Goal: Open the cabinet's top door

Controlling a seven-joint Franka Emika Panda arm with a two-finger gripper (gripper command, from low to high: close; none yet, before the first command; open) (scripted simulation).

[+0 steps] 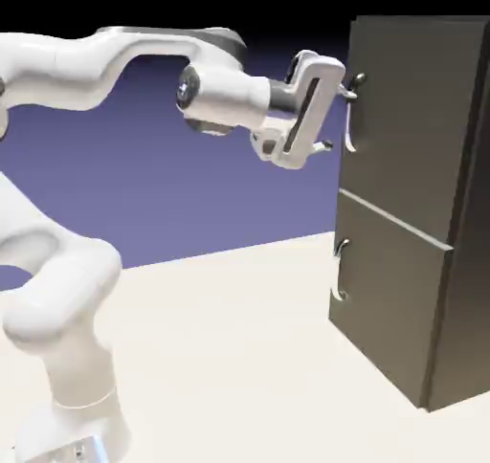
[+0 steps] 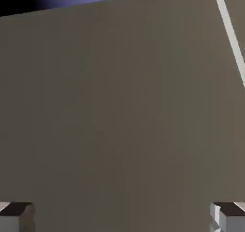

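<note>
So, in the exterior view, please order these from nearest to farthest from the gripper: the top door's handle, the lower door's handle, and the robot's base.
Measured from the open gripper:
1. Top door's handle, right at the fingertips, on the cabinet's upper front.
2. Lower door's handle, straight below, on the shorter door.
3. Robot's base, far off at the lower left corner.

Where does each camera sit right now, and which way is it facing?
Exterior view: fixed beside the robot, looking across the table at the cabinet; shows the arm and open gripper by the top door's handle.
Hand view: on the hand, looking along the gripper at the top door; only the fingertips show.
Shared: the top door and the gripper.
</note>
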